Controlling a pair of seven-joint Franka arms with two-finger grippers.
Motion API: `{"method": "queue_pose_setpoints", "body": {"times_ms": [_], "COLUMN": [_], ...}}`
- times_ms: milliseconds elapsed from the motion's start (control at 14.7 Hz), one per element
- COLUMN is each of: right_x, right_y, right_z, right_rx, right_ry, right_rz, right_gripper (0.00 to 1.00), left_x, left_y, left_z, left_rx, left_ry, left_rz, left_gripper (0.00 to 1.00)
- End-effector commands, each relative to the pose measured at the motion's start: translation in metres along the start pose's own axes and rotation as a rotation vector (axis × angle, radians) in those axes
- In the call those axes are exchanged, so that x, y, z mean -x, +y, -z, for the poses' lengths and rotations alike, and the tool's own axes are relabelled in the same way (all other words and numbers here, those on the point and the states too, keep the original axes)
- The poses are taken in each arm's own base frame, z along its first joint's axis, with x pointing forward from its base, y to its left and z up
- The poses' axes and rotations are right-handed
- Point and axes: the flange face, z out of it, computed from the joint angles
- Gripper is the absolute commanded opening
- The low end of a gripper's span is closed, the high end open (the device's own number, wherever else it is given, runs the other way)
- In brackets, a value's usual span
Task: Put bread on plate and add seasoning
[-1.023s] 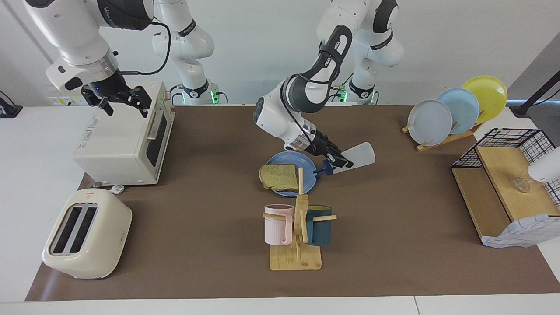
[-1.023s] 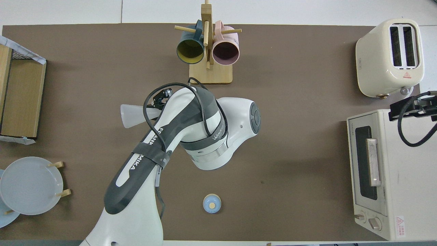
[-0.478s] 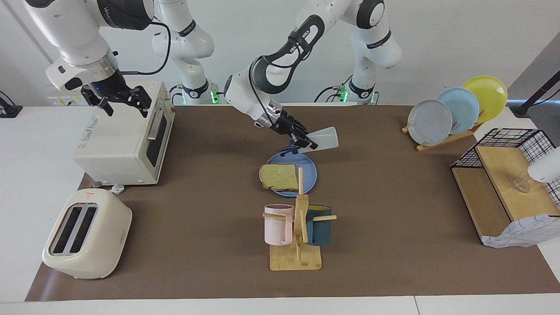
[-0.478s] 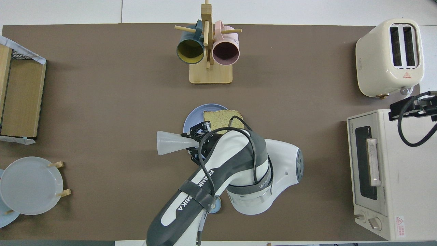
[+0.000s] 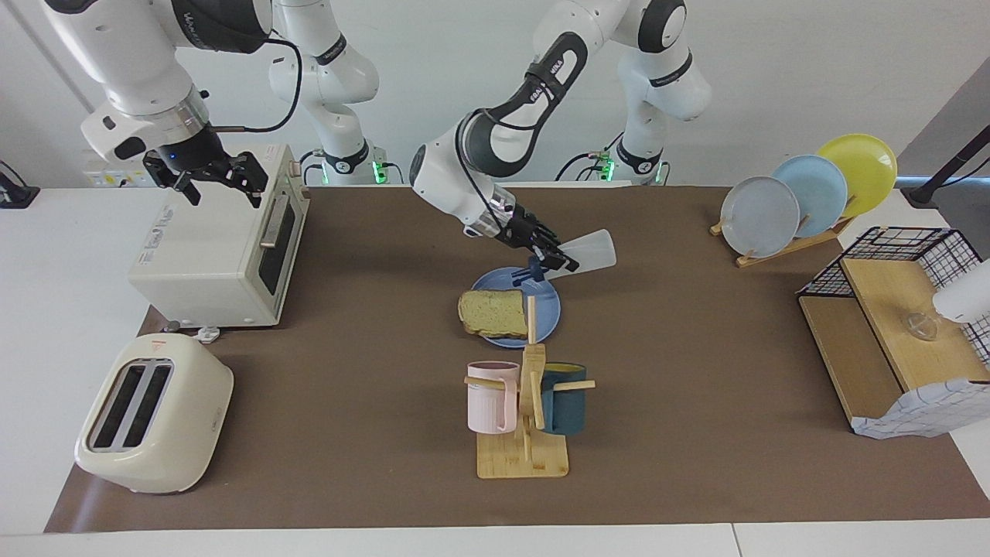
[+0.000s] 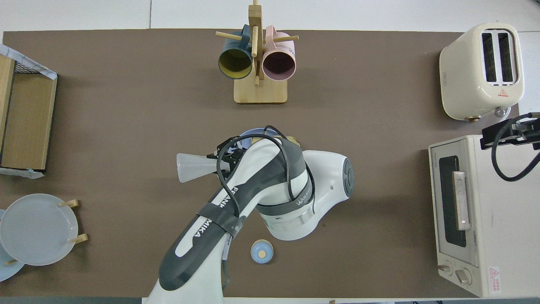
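While mug rack [image 5: 524, 410] fronts plate [image 5: 547, 308] — bread [image 5: 491, 311]

Bright, even light from above fills both views. Shadows on the brown table [image 5: 696, 433] are soft and short, lying close under the toaster [image 5: 151, 414] and the mug rack [image 5: 526, 418]. White surrounds look slightly washed out. Focus is sharp throughout, with no motion blur.

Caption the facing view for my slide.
Left gripper tips the seasoning bottle over the blue plate holding bread.
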Motion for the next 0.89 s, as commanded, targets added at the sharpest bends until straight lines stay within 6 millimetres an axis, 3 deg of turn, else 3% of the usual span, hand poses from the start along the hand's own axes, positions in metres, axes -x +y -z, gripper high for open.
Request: {"method": "queue_pose_setpoints", "body": {"times_ms": [0, 205, 478, 614, 819], "right_x": [0.000, 0.000, 0.000, 0.000, 0.000], "right_y": [0.002, 0.001, 0.002, 0.001, 0.002], "right_z": [0.000, 0.000, 0.000, 0.000, 0.000], "right_rx": [-0.004, -0.003, -0.004, -0.003, -0.005], "right_ry": [-0.009, -0.009, -0.009, -0.009, -0.009], "right_rz": [0.009, 0.011, 0.009, 0.011, 0.009], "right_gripper": [1.00, 1.00, 1.00, 1.00, 1.00], "left_x": [0.014, 0.023, 0.034, 0.060, 0.117], "left_y": [-0.042, -0.071, -0.099, -0.117, -0.146], "left_z": [-0.039, -0.073, -0.093, -0.093, -0.091], "left_rx": [0.018, 0.050, 0.067, 0.101, 0.172], "left_ry": [0.002, 0.004, 0.062, 0.109, 0.198], "left_rz": [0.065, 0.174, 0.345, 0.409, 0.516], "left_gripper": [0.15, 0.15, 0.15, 0.15, 0.15]}}
